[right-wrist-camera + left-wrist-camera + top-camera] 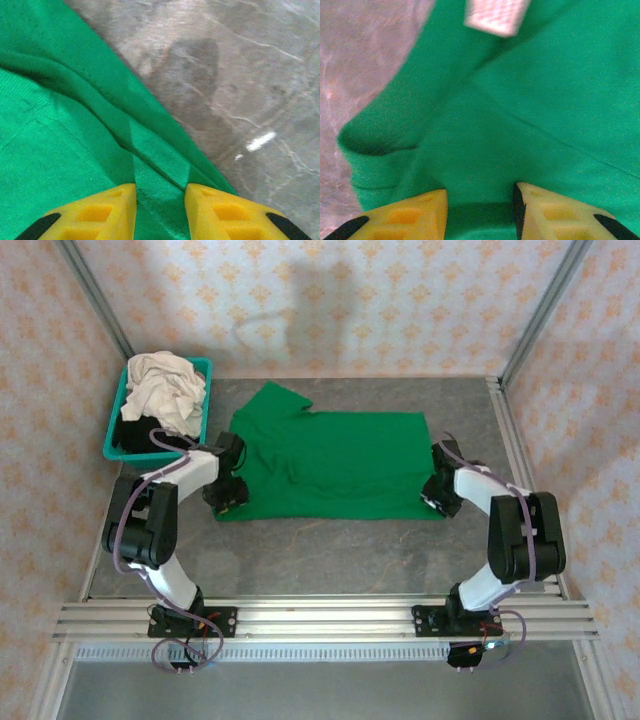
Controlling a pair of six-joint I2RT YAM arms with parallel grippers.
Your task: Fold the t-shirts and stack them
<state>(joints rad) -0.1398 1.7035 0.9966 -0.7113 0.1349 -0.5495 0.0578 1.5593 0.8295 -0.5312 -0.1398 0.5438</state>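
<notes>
My left gripper (225, 492) is at the left edge of the plain bright green cloth t-shirt (335, 465), which lies spread flat on the grey marbled table (330, 555); my right gripper (436, 498) is at its right edge. Beyond my left arm (150, 520), a teal plastic basket (113, 430) holds crumpled cream-white cloth (165, 390) over black cloth (135, 435)

You are working in a robot test cell, a lab rig rather than a lived-in room. The grey stone-patterned surface (330, 560) is boxed in by bare aluminium posts (95, 295) at its far corners. Flat panels (330, 300) of peach patterned paper serve as walls. Along the near edge, a slotted aluminium rail (320, 618) carries the left arm (150, 525) and right arm (520, 535). Loose cables (185, 650) hang below the rail.
</notes>
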